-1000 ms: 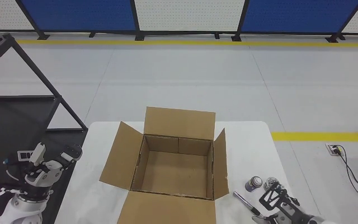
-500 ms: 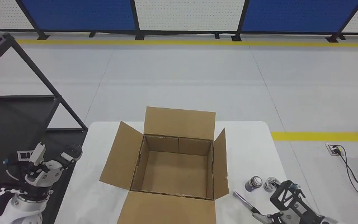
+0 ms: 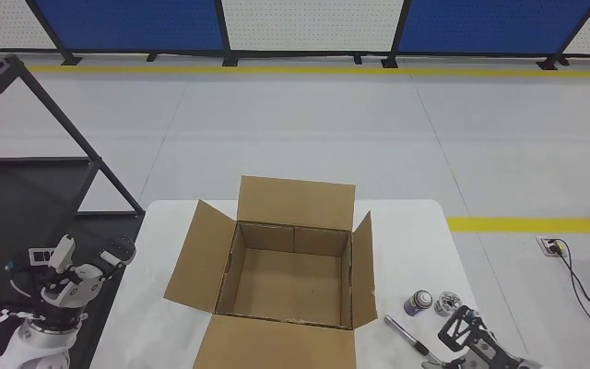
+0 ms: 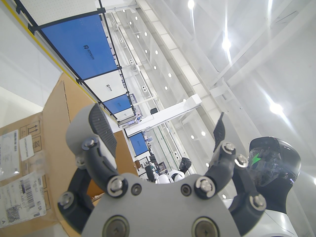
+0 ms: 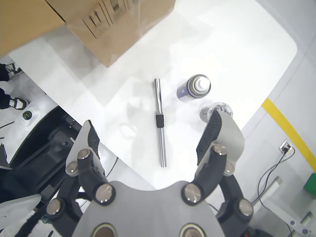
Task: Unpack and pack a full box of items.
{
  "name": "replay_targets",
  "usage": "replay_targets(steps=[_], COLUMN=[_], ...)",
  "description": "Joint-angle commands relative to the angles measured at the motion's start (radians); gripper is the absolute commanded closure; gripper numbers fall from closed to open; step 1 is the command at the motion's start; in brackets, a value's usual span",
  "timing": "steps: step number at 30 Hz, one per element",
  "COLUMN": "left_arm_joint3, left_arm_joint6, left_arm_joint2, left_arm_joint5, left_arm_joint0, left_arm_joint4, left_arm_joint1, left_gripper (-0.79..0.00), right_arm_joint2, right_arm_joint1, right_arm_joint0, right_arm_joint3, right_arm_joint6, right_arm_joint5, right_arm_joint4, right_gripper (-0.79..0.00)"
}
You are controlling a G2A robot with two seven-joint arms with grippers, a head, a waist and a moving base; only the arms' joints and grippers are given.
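Standing at the centre of the white table (image 3: 406,240), the cardboard box (image 3: 295,203) is open upward with all four flaps folded outward. Its brown floor is visible from wall to wall.

Three items lie on the table to the right of the box, toward the near right corner:
- The spray can (image 5: 193,87) stands upright, nozzle upward.
- The round metal part (image 5: 217,107) sits just to the right of the can, apart from it.
- The metal rod (image 5: 160,122), with a black band at mid-length, lies flat. It is nearer than the can and slightly to its left, running diagonally from far left to near right.

The right gripper (image 5: 153,124) hangs over the near right area of the table, pointing more sideways than down, toward the left. Its jaws are spread wide and hold nothing. In the right wrist view the rod lies on the table below the gap between the jaws. One finger (image 5: 212,129) overlaps the edge of the round metal part, and contact cannot be judged.

The left gripper (image 4: 160,124) sits at the near left, beyond the left edge of the table and well apart from the three items. It points upward toward the ceiling (image 4: 246,50). Its jaws are spread wide with nothing between them. An outer face of the box, carrying printed labels (image 4: 22,191), appears beside it.
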Motion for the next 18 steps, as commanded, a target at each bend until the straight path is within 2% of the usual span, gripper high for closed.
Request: replay_targets(steps=[1, 3, 12, 18], left_arm_joint3=[0.0, 0.0, 0.0, 0.0], left_arm_joint6=[0.0, 0.0, 0.0, 0.0], left_arm_joint2=[0.0, 0.0, 0.0, 0.0], left_arm_joint5=[0.0, 0.0, 0.0, 0.0], left_arm_joint0=[0.0, 0.0, 0.0, 0.0], left_arm_joint4=[0.0, 0.0, 0.0, 0.0], left_arm_joint1=[0.0, 0.0, 0.0, 0.0], left_gripper=[-0.785, -0.785, -0.785, -0.785], right_arm_joint2=[-0.037, -0.054, -0.055, -0.154], right_arm_joint1=[0.003, 0.004, 0.004, 0.006], right_arm_joint0=[0.031, 0.063, 0.063, 0.111], right_arm_joint3=[0.064, 0.104, 0.105, 0.16], right_arm_joint6=[0.003, 0.036, 0.032, 0.002], right_arm_joint5=[-0.038, 0.002, 0.001, -0.054], right_arm_joint4=[0.005, 0.016, 0.014, -0.126], right_gripper=[-0.785, -0.785, -0.785, -0.785])
